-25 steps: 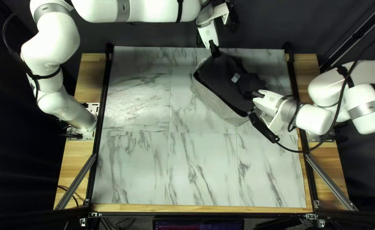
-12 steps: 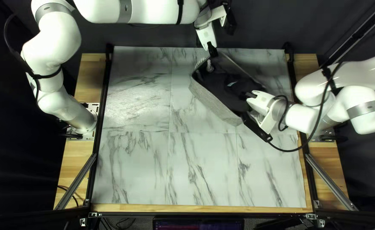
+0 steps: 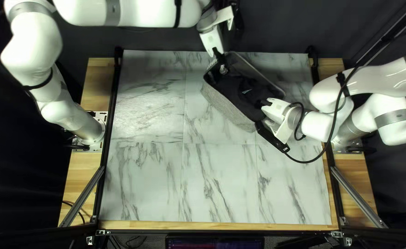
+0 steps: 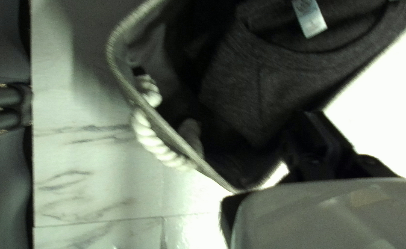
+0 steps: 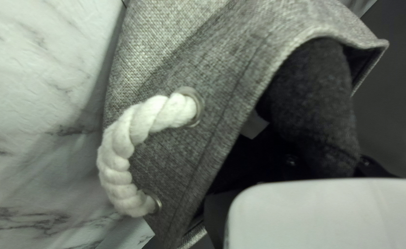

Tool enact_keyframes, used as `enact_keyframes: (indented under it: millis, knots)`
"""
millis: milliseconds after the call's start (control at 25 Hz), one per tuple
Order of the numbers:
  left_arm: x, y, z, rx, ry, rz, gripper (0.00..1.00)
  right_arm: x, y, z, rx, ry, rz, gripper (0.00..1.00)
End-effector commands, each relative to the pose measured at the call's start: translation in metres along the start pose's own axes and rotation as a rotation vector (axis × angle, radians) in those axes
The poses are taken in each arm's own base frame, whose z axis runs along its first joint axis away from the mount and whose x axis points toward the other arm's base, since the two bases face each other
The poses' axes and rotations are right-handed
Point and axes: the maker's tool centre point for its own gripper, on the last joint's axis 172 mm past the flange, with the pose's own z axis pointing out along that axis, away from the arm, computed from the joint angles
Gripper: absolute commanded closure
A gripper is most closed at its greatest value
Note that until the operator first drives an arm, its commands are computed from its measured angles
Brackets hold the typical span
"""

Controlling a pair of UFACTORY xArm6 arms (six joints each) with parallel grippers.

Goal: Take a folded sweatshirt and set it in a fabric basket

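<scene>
Left gripper (image 3: 219, 54) at the far end of the basket (image 3: 228, 108), sweatshirt (image 4: 276, 87) inside, right gripper (image 3: 264, 103) at the other end; cannot tell either grip. Placing looks nearly done; next, free any held cloth, then lift clear.

In the top left view, the sweatshirt (image 3: 242, 93) has sunk inside the basket (image 3: 226, 107), baring its 1 o'clock rim. The basket has shifted toward 10 o'clock, the left gripper (image 3: 219, 57) and right gripper (image 3: 262, 104) toward 9.

Left pincer (image 3: 221, 60) and right pincer (image 3: 262, 104) tilted downward, well apart.
</scene>
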Motion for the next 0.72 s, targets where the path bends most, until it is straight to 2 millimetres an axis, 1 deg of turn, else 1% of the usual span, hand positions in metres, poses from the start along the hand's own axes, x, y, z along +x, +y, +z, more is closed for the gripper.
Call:
enact_keyframes:
  millis: [40, 80, 120, 160, 240, 360, 520, 640, 680, 720]
  knots:
    - [-0.035, 0.035, 0.018, -0.020, -0.011, -0.027, 0.00, 0.000, -0.001, 0.003, 0.019, 0.001, -0.005, 1.00]
    - [-0.047, 0.045, 0.022, -0.021, -0.021, -0.039, 0.00, 0.001, 0.000, 0.004, 0.023, 0.001, -0.007, 1.00]
    - [-0.051, 0.049, 0.023, -0.022, -0.026, -0.045, 0.00, 0.002, 0.002, 0.005, 0.025, 0.000, -0.008, 1.00]
    - [-0.062, 0.058, 0.024, -0.030, -0.042, -0.061, 0.00, 0.003, 0.005, 0.007, 0.028, -0.001, -0.010, 1.00]
    - [-0.073, 0.069, 0.026, -0.040, -0.058, -0.076, 0.00, 0.004, 0.009, 0.008, 0.030, -0.002, -0.013, 1.00]
    - [-0.094, 0.091, 0.036, -0.066, -0.102, -0.120, 0.00, 0.004, 0.012, 0.009, 0.036, -0.006, -0.017, 1.00]
    - [-0.095, 0.092, 0.037, -0.068, -0.107, -0.124, 0.00, 0.001, 0.014, 0.009, 0.036, -0.011, -0.018, 1.00]
    - [-0.095, 0.092, 0.037, -0.068, -0.107, -0.124, 0.00, 0.001, 0.016, 0.014, 0.044, -0.011, -0.018, 1.00]
    - [-0.095, 0.092, 0.037, -0.068, -0.107, -0.124, 0.00, 0.003, 0.016, 0.016, 0.055, -0.001, -0.018, 0.82]
    - [-0.095, 0.092, 0.037, -0.068, -0.107, -0.124, 0.00, 0.006, 0.017, 0.017, 0.062, 0.006, -0.015, 0.00]
